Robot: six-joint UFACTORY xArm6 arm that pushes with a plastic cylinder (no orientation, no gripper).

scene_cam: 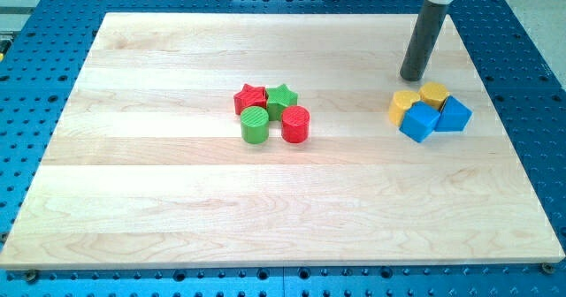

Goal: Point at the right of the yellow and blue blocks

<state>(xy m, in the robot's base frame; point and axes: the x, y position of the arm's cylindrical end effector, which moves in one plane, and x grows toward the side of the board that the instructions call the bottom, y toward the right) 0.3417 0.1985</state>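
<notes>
Two yellow blocks and two blue blocks sit clustered at the view's right on the wooden board (177, 200). The left yellow block (404, 105) and the upper yellow block (434, 95) touch a blue cube (418, 121) and a second blue block (455, 115) on the cluster's right side. My tip (411, 77) rests on the board just above the cluster, close to its upper left, a small gap from the yellow blocks. The dark rod rises toward the view's top.
A second cluster lies near the board's middle: a red star block (250, 97), a green star block (282, 99), a green cylinder (255, 125) and a red cylinder (295, 124). The board lies on a blue perforated table (531, 49).
</notes>
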